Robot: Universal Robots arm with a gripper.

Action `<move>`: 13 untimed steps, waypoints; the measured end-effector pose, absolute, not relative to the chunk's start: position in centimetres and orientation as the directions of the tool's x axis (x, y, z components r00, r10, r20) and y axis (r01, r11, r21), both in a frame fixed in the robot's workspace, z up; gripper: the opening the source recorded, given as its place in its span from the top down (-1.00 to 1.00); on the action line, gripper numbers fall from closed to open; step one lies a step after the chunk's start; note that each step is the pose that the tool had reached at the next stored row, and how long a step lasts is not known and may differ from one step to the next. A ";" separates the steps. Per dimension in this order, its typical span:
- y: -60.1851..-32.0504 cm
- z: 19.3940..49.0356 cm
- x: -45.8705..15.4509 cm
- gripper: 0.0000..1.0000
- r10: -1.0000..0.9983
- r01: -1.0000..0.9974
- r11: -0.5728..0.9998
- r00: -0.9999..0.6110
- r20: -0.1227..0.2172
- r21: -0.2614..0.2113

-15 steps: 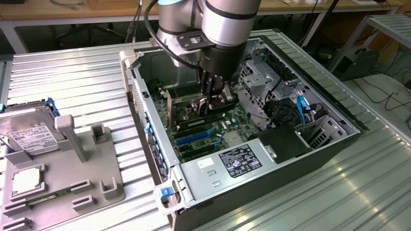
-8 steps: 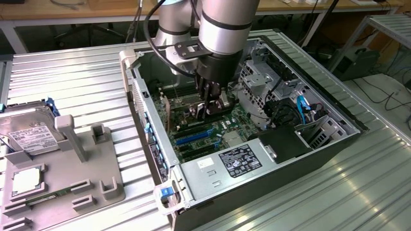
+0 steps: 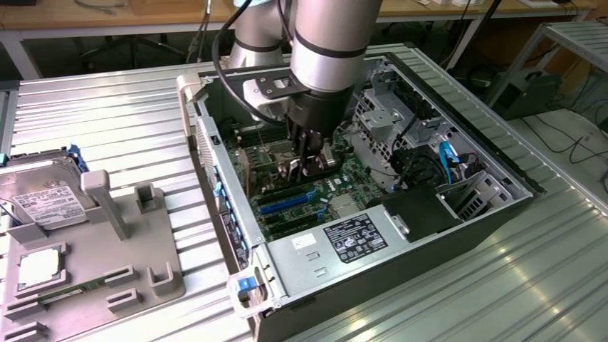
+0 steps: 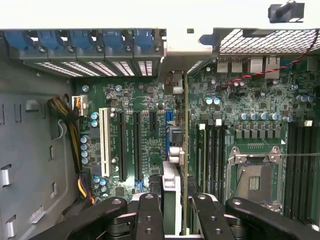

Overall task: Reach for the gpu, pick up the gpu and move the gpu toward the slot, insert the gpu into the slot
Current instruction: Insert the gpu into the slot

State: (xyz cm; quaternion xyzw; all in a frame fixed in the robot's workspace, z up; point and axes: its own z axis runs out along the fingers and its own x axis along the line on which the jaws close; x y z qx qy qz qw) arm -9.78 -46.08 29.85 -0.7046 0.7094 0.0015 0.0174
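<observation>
One card, the gpu (image 4: 185,150), is clamped edge-on between the fingers of the gripper (image 4: 174,207), which is down inside the open case (image 3: 494,214) over the motherboard (image 4: 250,115). The step in hand looks like the move toward the slot (image 4: 168,117) and the lining-up for insertion. To do it well, the card should be kept upright and parallel to the blue strip, its lower edge squared over the groove and its silver bracket end (image 4: 173,82) facing the rear opening of the case, before any downward push; a skewed card would likely catch on the neighbouring black connectors (image 4: 123,145). In the wrist view the gpu runs straight out from between the fingers, and the slot lies just beside it, a little ahead of the fingertips, partly hidden by the card's cooler.
</observation>
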 end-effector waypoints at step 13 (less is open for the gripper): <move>-46.2 27.9 -10.2 0.44 -1.000 -1.000 0.006 -0.006 -0.027 -0.020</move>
